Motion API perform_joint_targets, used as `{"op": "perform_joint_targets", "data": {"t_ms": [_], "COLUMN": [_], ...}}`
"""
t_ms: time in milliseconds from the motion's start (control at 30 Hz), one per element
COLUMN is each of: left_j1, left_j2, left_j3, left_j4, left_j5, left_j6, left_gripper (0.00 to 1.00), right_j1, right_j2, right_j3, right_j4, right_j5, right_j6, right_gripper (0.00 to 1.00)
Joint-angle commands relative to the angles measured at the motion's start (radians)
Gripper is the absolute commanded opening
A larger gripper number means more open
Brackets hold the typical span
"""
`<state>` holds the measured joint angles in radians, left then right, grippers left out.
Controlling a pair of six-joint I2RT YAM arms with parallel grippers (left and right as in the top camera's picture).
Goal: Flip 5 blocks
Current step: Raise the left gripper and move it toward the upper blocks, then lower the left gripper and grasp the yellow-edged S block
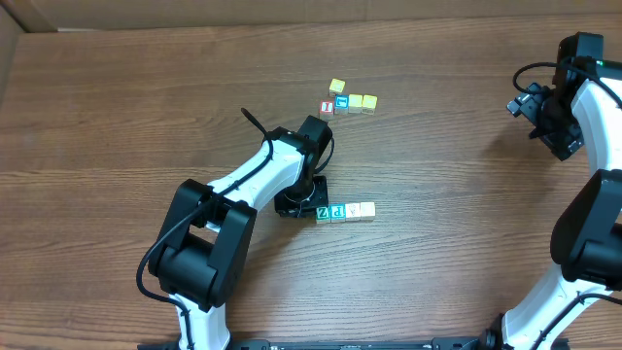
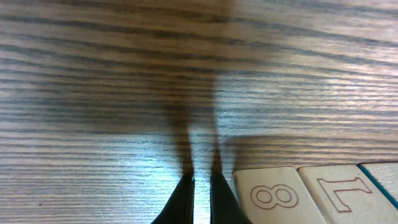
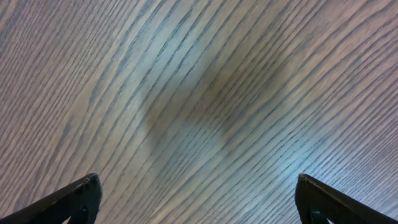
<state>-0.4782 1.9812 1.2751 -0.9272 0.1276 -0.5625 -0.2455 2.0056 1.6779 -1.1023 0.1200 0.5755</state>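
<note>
You are holding the left gripper (image 2: 202,182), pinched together on nothing, just beside the row of blocks (image 1: 345,210) in the middle of the table (image 1: 117,117), so any sideways drag is risking scattering them, while the right gripper (image 3: 196,196) is hanging spread wide far off

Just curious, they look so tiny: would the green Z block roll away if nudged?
The Z block looks flat-faced and square, so it would probably slide or tip one face, not roll. Small and seemingly wooden, likely light and stiff.
</note>
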Motion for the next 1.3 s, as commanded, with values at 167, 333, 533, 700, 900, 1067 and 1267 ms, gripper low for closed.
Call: {"op": "perform_joint_targets", "data": {"t_ms": [167, 333, 533, 700, 900, 1067, 1267], "left_j1": [0.0, 0.0, 0.001, 0.001, 0.004, 0.052, 0.127], "left_j2": [0.001, 0.001, 0.001, 0.001, 0.001, 0.001, 0.001], "left_j3": [-0.006, -0.003, -0.002, -0.002, 0.005, 0.12, 0.385], "left_j4": [0.024, 0.037, 0.051, 0.062, 0.045, -0.062, -0.201], "left_j5": [0.005, 0.004, 0.004, 0.003, -0.009, -0.082, -0.092], "left_j6": [-0.022, -0.022, -0.026, -0.029, -0.029, -0.029, 0.026], "left_gripper": [0.04, 0.04, 0.04, 0.04, 0.04, 0.04, 0.08], "right_j1": [0.0, 0.0, 0.0, 0.0, 0.0, 0.0, 0.0], "right_j2": [-0.027, -0.027, -0.027, -0.027, -0.027, -0.027, -0.027], "right_j3": [0.017, 0.017, 0.017, 0.017, 0.017, 0.017, 0.017], "right_j4": [0.001, 0.001, 0.001, 0.0, 0.001, 0.001, 0.001], "right_j5": [0.01, 0.01, 0.01, 0.01, 0.01, 0.01, 0.01], "right_j6": [-0.004, -0.004, -0.004, -0.004, -0.004, -0.004, -0.004], "right_gripper": [1.0, 1.0, 1.0, 1.0, 1.0, 1.0, 1.0]}}
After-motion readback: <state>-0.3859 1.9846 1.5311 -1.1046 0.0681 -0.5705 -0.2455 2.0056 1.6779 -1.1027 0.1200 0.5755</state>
